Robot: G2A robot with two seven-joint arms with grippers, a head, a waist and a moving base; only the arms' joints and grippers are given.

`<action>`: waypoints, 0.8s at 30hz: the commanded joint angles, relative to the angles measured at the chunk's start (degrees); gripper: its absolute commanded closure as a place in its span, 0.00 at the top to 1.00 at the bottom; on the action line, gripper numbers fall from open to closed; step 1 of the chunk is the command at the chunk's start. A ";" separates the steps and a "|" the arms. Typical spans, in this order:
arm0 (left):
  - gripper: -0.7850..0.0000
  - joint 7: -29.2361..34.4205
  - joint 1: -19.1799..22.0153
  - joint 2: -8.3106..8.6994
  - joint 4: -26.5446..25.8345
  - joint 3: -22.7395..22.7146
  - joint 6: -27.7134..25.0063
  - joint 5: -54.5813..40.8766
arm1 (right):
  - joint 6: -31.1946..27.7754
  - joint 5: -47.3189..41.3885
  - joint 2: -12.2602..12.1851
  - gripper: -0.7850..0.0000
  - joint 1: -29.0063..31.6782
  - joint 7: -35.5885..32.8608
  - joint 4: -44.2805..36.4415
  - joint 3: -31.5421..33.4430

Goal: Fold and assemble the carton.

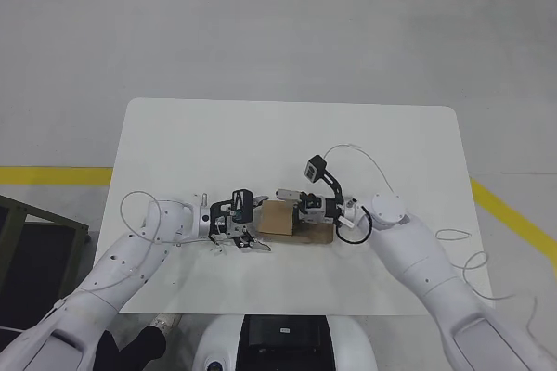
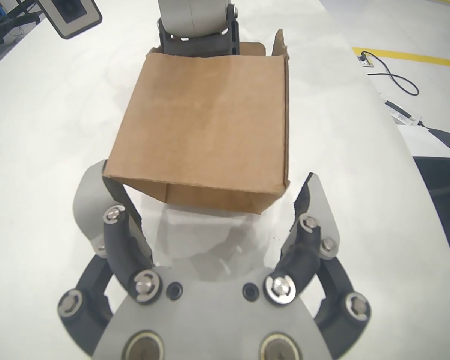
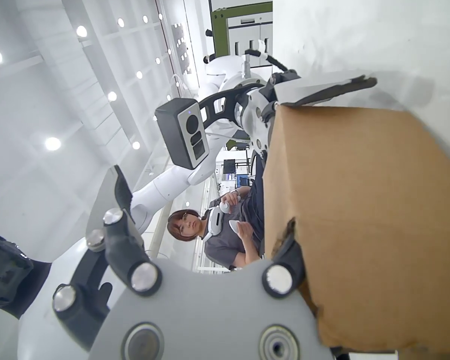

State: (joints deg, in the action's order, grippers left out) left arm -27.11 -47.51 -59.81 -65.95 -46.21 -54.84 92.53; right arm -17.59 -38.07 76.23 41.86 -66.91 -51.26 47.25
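Brown carton (image 1: 277,219) lies in the middle of the white surface (image 1: 399,148) between my two arms, as I see from the top. My left wrist view adds its hollow near end, with the left pincer (image 2: 208,176) spread open at that end. My right wrist view shows the right pincer (image 3: 204,204) also open, one finger (image 3: 289,252) touching the carton's edge.

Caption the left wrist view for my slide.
Open left gripper facing the open end of the carton on the white table, right gripper at its far end.

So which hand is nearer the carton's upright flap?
Right. The right hand is beside the flap on the carton; the left hand is at the opposite, open end.
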 commanded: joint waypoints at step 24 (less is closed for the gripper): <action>1.00 0.92 -0.94 0.23 -0.21 -1.50 1.53 -0.44 | 0.38 3.67 0.68 1.00 -1.56 -1.59 3.92 1.76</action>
State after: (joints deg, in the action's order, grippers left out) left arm -26.17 -48.33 -59.59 -66.05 -47.56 -53.42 92.36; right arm -17.47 -35.13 77.07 40.28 -68.59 -46.98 48.83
